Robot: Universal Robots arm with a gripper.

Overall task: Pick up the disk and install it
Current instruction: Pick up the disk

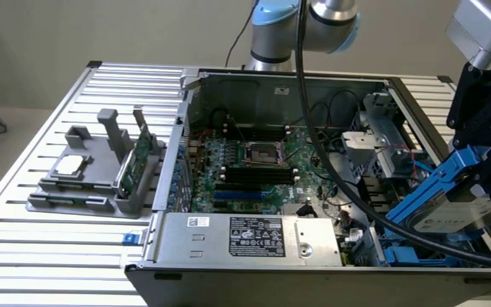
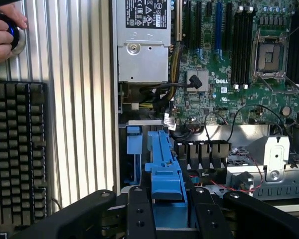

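The claw [image 2: 172, 214] is closed on the disk [image 1: 454, 208]: its two black fingers [image 2: 139, 211] press the blue carrier frame [image 2: 164, 169] from both sides, and the frame keeps them partly apart. The disk hangs tilted in the air, its lower end pointing down to the drive bay [image 1: 416, 252] in the corner of the computer case [image 1: 314, 284], at the exterior view's right. It seems close above the bay, but I cannot tell if it already touches anything.

In my judgement the picking is done and the step in hand is the installing. This step calls for bringing the frame in line with the blue guides of the bay and keeping it away from the black cable [image 1: 348, 192] that runs just beside it.

Counted: one claw, one disk, one open case with one motherboard [image 1: 254, 173] and one power supply box [image 1: 245, 236]. On the table [image 1: 49, 256], well apart at the exterior view's left, stands one grey holder [image 1: 92, 192] with one small square chip [image 1: 72, 164] and one green card [image 1: 135, 166]. In the wrist view there are one keyboard [image 2: 17, 149] and one hand [image 2: 2, 27] resting on a round button.
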